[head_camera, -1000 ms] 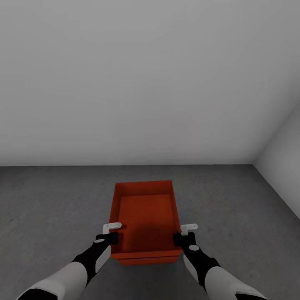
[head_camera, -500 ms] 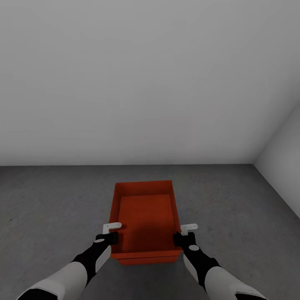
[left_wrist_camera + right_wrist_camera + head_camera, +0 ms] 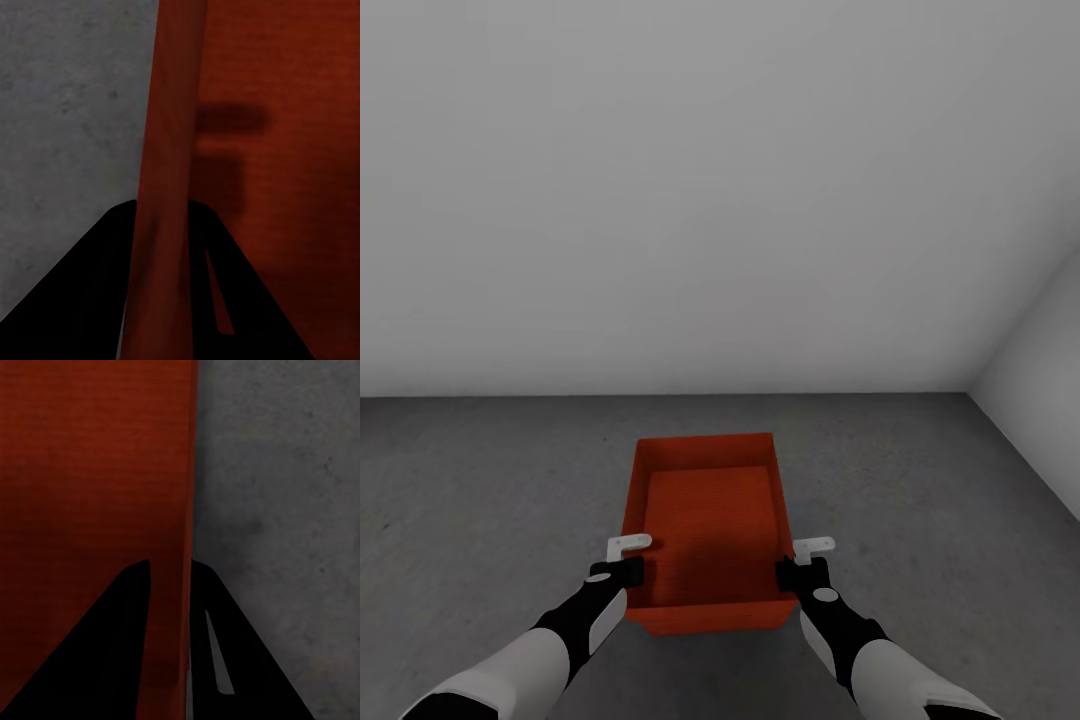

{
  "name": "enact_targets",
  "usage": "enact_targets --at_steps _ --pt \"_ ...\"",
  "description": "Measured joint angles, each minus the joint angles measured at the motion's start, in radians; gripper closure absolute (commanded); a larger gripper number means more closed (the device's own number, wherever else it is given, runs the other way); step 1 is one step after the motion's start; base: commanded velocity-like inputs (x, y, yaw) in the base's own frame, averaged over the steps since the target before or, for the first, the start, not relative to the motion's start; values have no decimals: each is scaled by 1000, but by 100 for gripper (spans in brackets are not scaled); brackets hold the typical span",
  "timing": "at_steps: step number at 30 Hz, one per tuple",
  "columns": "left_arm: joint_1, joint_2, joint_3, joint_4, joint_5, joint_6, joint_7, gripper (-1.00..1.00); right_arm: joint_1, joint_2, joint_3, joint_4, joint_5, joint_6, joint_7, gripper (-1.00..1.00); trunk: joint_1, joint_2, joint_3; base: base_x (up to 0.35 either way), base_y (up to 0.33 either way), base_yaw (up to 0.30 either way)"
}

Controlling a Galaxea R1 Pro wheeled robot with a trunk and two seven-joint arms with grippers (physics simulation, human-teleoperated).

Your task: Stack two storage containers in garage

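Observation:
An orange-red open-top storage container [image 3: 708, 520] sits low over the dark grey concrete floor [image 3: 480, 500] of the garage, straight ahead of me. My left gripper [image 3: 622, 572] is shut on its left wall near the front corner, and my right gripper [image 3: 801, 572] is shut on its right wall. In the left wrist view the left gripper [image 3: 161, 208] has the red wall [image 3: 169, 112] between its black fingers. The right gripper [image 3: 169, 568] pinches the other wall [image 3: 184, 472] the same way. I cannot make out a second container apart from this one.
A plain white wall [image 3: 710, 200] stands behind the container. A second white wall [image 3: 1040, 400] meets it at a corner on the right. Open concrete lies to the left and right of the bin.
A thin second edge that showed under the container's front wall is gone, and the front wall reads as one face. Arms and grippers hold the same place.

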Motion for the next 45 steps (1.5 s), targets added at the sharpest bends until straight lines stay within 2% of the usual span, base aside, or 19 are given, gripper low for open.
enact_targets --at_steps 3,22,24,25,27,45 --pt "0 0 -1 1 1 -1 0 100 0 0 1 1 0 0 0 100 12 -21 -9 0 0 0" --pt "0 0 -1 0 1 0 0 100 0 0 0 0 0 0 0 100 12 -21 -9 0 0 0" --pt "0 0 2 -4 -4 5 0 100 0 0 -2 0 0 0 0 100 19 -35 -16 0 0 0" --pt "0 0 12 -16 -25 26 1 100 0 1 -9 3 -4 0 1 100 23 -42 -19 0 0 0" --pt "-3 -1 17 -22 -42 40 3 100 0 2 -16 7 -8 1 3 100 28 -56 -25 0 0 0" --pt "-3 -1 16 -18 -38 33 2 100 0 1 -14 6 -7 0 3 100 27 -57 -25 0 0 0"
